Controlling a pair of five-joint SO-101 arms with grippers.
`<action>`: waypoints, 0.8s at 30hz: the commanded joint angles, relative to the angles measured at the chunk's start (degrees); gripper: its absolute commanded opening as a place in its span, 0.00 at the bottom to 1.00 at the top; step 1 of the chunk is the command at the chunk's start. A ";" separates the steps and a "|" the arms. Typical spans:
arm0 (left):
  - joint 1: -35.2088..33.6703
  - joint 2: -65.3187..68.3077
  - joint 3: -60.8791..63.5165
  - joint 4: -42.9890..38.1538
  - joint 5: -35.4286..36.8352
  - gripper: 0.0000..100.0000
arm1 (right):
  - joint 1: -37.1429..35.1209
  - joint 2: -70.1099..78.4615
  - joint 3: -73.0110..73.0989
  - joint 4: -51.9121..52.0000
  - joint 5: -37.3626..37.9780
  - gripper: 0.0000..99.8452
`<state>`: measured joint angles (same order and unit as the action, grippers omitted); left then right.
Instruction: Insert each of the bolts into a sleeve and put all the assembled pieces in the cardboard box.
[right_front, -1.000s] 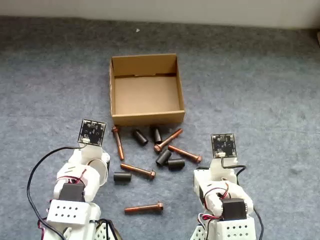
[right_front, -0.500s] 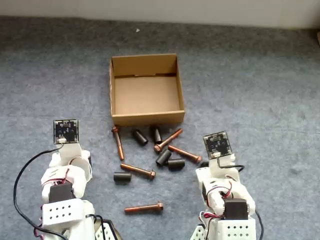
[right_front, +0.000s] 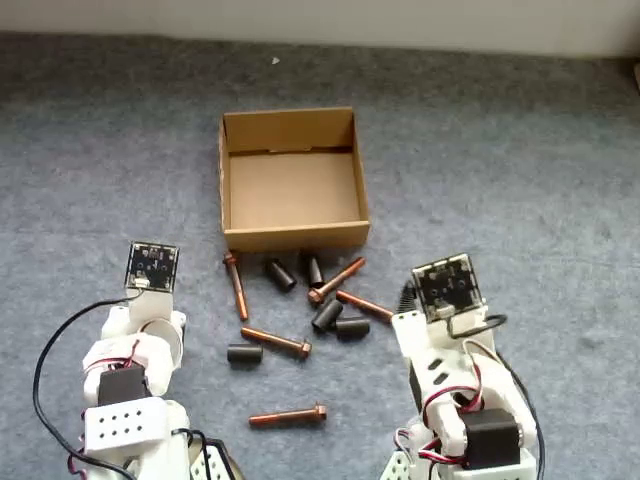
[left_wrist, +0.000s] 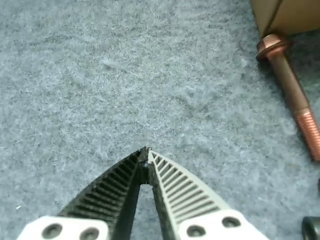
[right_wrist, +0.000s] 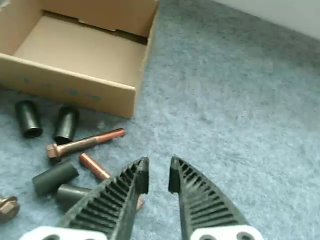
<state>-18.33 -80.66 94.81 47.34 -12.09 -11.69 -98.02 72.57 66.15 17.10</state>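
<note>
The cardboard box (right_front: 290, 180) stands open and holds nothing. Several copper bolts lie in front of it, among them one (right_front: 236, 285) at the left and one (right_front: 288, 415) nearest me. Black sleeves (right_front: 279, 274) (right_front: 327, 315) (right_front: 244, 353) lie scattered between them. My left gripper (left_wrist: 146, 152) is shut and holds nothing, low over bare carpet with a bolt (left_wrist: 290, 90) and the box corner (left_wrist: 285, 15) off to one side. My right gripper (right_wrist: 158, 175) is open by a narrow gap, above a bolt (right_wrist: 95, 167) and two sleeves (right_wrist: 55, 176) (right_wrist: 75, 194). The box wall (right_wrist: 70, 85) lies beyond.
Everything lies on grey-blue carpet (right_front: 500, 170). The left arm (right_front: 135, 360) and the right arm (right_front: 455, 380) flank the pile of parts. Wide carpet stretches on both sides of the box and behind it, up to a pale wall (right_front: 400, 20).
The left arm swung left away from the parts. The right arm rose and stretched forward, its wrist tilting.
</note>
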 joint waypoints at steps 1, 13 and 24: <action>-0.40 -0.48 -1.27 0.18 -0.53 0.01 | -5.93 13.58 -8.22 0.13 0.09 0.08; -0.75 -0.48 -1.27 0.35 -0.18 0.14 | -21.41 64.13 -37.49 0.13 -11.87 0.09; -0.84 -0.48 -1.19 0.35 -0.18 0.14 | -22.64 94.20 -57.27 0.13 -16.97 0.09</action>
<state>-18.33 -80.66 94.81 47.34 -12.18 -33.76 -8.26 21.67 66.15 2.42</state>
